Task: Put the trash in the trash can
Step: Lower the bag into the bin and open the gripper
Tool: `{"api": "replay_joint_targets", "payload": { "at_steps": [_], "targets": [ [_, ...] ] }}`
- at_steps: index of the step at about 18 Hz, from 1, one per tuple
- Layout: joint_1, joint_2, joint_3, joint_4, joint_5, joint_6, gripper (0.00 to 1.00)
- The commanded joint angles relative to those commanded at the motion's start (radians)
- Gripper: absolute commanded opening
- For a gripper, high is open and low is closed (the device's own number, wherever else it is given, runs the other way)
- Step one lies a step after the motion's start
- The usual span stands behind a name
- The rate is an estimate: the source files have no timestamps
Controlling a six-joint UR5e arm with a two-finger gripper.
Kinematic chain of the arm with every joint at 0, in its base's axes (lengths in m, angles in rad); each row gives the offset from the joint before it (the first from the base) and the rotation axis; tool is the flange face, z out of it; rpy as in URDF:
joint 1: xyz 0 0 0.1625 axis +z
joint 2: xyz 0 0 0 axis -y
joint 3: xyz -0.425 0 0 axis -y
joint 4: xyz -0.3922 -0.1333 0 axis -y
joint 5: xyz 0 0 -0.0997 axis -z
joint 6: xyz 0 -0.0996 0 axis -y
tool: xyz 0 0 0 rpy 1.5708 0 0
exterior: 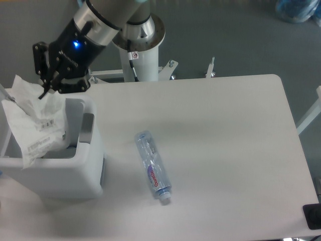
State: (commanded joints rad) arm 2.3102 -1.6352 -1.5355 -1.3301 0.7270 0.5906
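Wrapper (35,120) pinched in claw (46,86), hung into trash can (75,170) at left; bottle (153,166) laid on worktop (225,140), centre.

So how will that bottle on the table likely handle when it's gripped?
The bottle looks clear and empty, so probably light. It lies on its side on the smooth table, so a nudge may roll it. Its thin plastic may buckle or slip.

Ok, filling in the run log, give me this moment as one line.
gripper: shut on wrapper | wrapper: over trash can | bottle: on table
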Motion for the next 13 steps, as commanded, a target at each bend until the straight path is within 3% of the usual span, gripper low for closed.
{"api": "replay_joint_targets", "payload": {
  "at_steps": [5, 13],
  "targets": [
    [-0.012, -0.025, -0.018, 0.048, 0.045, -0.006, 0.00],
    [-0.060, -0.026, -0.089, 0.187, 0.104, -0.061, 0.00]
  ]
}}
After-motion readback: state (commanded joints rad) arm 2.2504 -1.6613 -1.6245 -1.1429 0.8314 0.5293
